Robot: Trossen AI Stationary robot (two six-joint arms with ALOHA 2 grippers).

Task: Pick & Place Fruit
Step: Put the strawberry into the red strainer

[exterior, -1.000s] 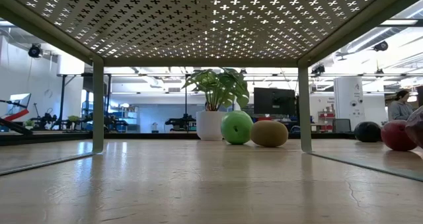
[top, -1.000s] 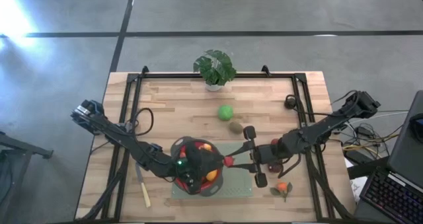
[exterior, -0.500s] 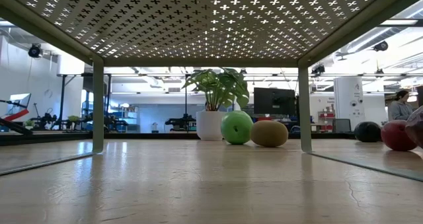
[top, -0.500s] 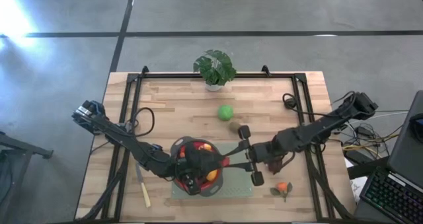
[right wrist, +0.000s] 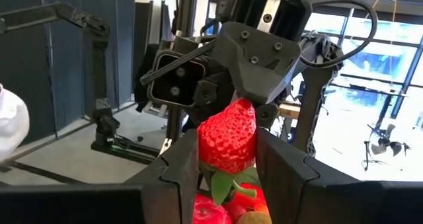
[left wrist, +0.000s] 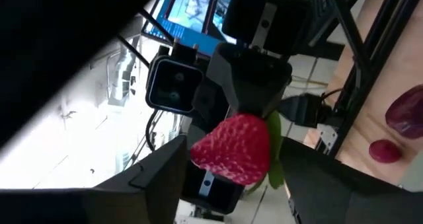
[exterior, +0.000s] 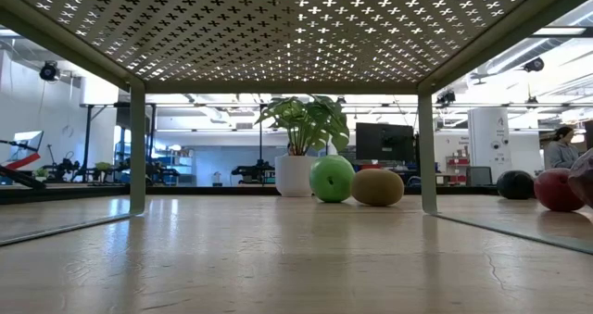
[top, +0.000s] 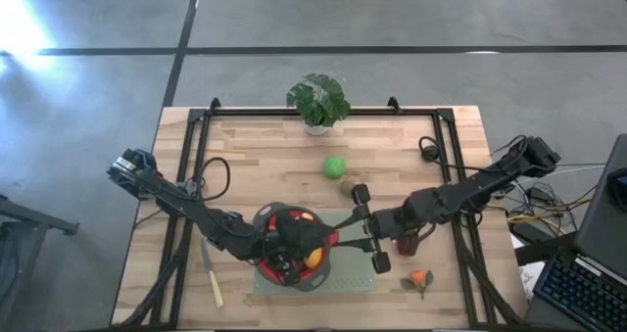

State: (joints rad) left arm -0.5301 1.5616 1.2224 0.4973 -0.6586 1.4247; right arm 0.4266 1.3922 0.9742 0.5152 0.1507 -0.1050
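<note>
A red toy strawberry (right wrist: 227, 139) with green leaves hangs in the air between my two grippers, just right of a dark-red bowl (top: 292, 273) of fruit on a green metal rack. My right gripper (right wrist: 228, 161) is shut on it, reaching in level from the right. My left gripper (left wrist: 231, 181) faces it from over the bowl, open, one finger on each side of the strawberry (left wrist: 232, 150). A green ball (top: 335, 166) and a brown kiwi (exterior: 377, 186) rest on the table farther back. My right gripper pinches the strawberry's two sides (right wrist: 206, 151) between its two fingers, near the leafy end. The fingers come in level from the table's right. The strawberry is lifted clear beside the bowl's right rim. Whether my left gripper touches the strawberry, I cannot tell.
A potted plant (top: 318, 101) stands at the far edge. A pale-handled knife (top: 214, 285) lies near the left front. An orange fruit with leaves (top: 419, 277) and a dark-red lump (top: 408, 244) lie under and beside my right arm. Black frame rails (top: 196, 175) run along both sides.
My right arm has edged a little toward the table's left, over the kiwi, with the strawberry still between its fingers.
</note>
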